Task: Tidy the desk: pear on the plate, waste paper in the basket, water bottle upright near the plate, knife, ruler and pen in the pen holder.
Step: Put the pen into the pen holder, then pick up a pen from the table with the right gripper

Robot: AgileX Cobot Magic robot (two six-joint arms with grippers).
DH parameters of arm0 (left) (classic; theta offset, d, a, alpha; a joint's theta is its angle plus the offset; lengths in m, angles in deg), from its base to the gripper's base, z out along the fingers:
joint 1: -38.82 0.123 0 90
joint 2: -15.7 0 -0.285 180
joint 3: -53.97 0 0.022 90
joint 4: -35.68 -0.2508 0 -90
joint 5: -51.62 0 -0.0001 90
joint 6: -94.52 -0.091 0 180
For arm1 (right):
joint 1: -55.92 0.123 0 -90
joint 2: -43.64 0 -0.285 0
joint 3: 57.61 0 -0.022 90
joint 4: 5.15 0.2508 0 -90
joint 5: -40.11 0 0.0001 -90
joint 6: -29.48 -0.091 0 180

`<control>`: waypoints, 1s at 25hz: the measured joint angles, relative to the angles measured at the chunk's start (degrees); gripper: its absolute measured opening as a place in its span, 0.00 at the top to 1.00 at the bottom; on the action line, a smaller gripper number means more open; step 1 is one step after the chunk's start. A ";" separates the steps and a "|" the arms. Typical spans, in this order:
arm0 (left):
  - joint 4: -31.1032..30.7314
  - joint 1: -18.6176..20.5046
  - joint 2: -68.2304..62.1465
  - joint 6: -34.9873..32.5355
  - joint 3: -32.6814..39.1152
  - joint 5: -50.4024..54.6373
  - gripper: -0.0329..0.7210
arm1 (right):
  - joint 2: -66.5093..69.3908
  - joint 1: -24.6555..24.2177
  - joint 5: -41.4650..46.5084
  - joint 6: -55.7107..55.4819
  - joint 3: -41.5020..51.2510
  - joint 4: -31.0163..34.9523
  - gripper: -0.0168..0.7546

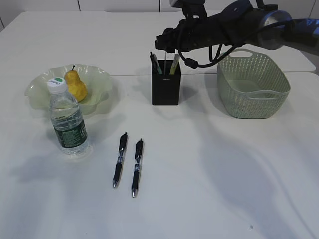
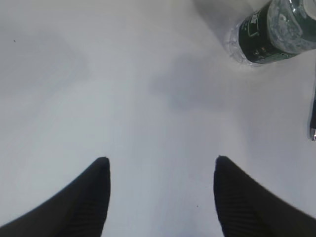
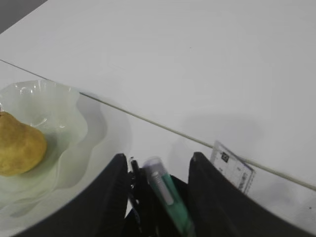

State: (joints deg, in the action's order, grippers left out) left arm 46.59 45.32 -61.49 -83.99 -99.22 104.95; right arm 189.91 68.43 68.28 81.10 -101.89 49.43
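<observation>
The yellow pear point(image 1: 76, 84) lies in the wavy pale-green plate point(image 1: 42, 87). The water bottle point(image 1: 68, 122) stands upright just in front of the plate. Two black pens point(image 1: 120, 159) point(image 1: 137, 167) lie side by side on the desk point(image 1: 209, 179). The black pen holder point(image 1: 166, 88) holds a dark pen point(image 1: 155, 62), the clear ruler point(image 3: 232, 170) and a slim green tool point(image 3: 165, 190), knife or pen I cannot tell. My right gripper point(image 3: 158, 156) hangs over the holder, open, the green tool standing free between its fingers. My left gripper point(image 2: 161, 158) is open over bare desk. No waste paper shows.
The sage-green basket point(image 1: 252, 85) stands right of the pen holder, under my right arm point(image 1: 224, 27). A seam crosses the desk behind the plate and the holder. In the left wrist view the bottle point(image 2: 271, 32) is at the upper right and a pen tip point(image 2: 313, 118) at the right edge.
</observation>
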 joint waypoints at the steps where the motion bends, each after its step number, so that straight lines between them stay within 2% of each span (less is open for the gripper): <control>1: 0.00 0.00 0.00 0.00 0.00 0.10 0.34 | 0.00 0.00 0.72 -1.10 0.00 -0.42 0.59; 4: 0.00 0.00 0.00 0.00 0.00 0.31 0.34 | -0.84 0.00 3.80 -5.40 0.00 -4.99 0.59; 10: 0.00 0.00 0.00 0.00 0.00 0.47 0.34 | -6.02 0.00 12.28 -19.59 0.00 -20.57 0.59; 15: 0.09 0.00 0.00 0.00 0.00 0.59 0.34 | -11.05 0.62 20.06 -25.54 0.00 -26.82 0.58; 20: 0.09 0.00 0.00 0.00 0.00 1.34 0.34 | -17.13 4.51 23.65 -33.56 -0.09 -38.11 0.58; 25: 0.09 0.00 0.00 0.00 0.00 2.60 0.34 | -22.66 9.99 27.94 -38.95 2.15 -45.83 0.58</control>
State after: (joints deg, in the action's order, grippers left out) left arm 46.68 45.32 -61.49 -83.99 -99.22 107.55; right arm 167.26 78.42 96.22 42.14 -99.74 3.60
